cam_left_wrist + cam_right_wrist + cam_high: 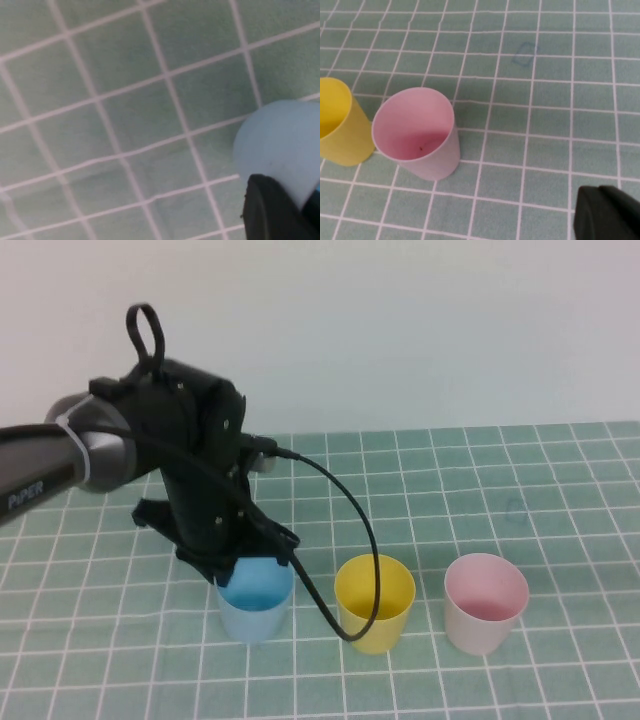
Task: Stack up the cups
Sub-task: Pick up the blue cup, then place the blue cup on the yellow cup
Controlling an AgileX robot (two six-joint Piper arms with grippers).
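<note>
**newb_arm:** where are you at with the cup stacking? looks like nothing's stacked yet

**me:** yeah, first step only. All three cups stand upright in a row near the mat's (pixel 560 680) front edge, each apart from the next: light blue cup (pixel 255 600) toward the left side, yellow cup (pixel 374 602) about the middle, pink cup (pixel 485 602) toward the right. My left gripper (pixel 238 562) is down at the back rim of the blue one with its jaws squeezed together. I'd say it's pinching the cup wall, since the wrist cam shows the blue cup (pixel 285 145) right against my finger (pixel 272 212), but the rim contact itself is hidden behind my own wrist, so take that as a guess

**newb_arm:** and the right arm?

**me:** right gripper (pixel 610 212) is clamped shut on nothing, hanging over the mat's right part, near the pink cup (pixel 417 132) and yellow cup (pixel 337 122), out of the overhead shot

**newb_arm:** next move?

**me:** lift blue straight up till it clears the rims, carry it over yellow, lower it in centered. Thin plastic, so a skewed grip could tip it
</note>
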